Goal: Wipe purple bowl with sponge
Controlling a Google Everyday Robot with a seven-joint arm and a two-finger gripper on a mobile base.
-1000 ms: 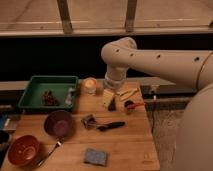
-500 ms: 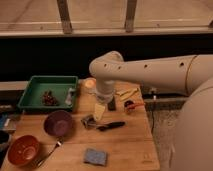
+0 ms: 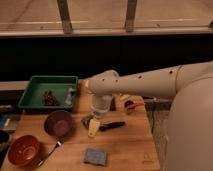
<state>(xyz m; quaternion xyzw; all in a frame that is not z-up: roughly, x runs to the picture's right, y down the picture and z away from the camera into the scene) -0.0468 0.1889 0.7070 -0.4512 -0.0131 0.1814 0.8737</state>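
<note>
The purple bowl [image 3: 59, 123] sits on the wooden table [image 3: 130, 150], left of centre. The sponge [image 3: 95, 157], a flat blue-grey pad, lies near the front edge, right of and in front of the bowl. My gripper [image 3: 94, 125] hangs from the white arm over the middle of the table. It is just right of the purple bowl and above and behind the sponge, apart from both. It holds nothing that I can see.
A reddish-orange bowl [image 3: 24, 149] sits at the front left, with a utensil [image 3: 50, 151] lying beside it. A green tray [image 3: 49, 91] with small items stands at the back left. A black-handled tool [image 3: 112, 125] lies right of the gripper. Small objects [image 3: 130, 105] sit at the back right.
The arm has swung left and down, from over the back right of the table to the middle, bringing the gripper close beside the purple bowl. The bowls and sponge have not moved.
</note>
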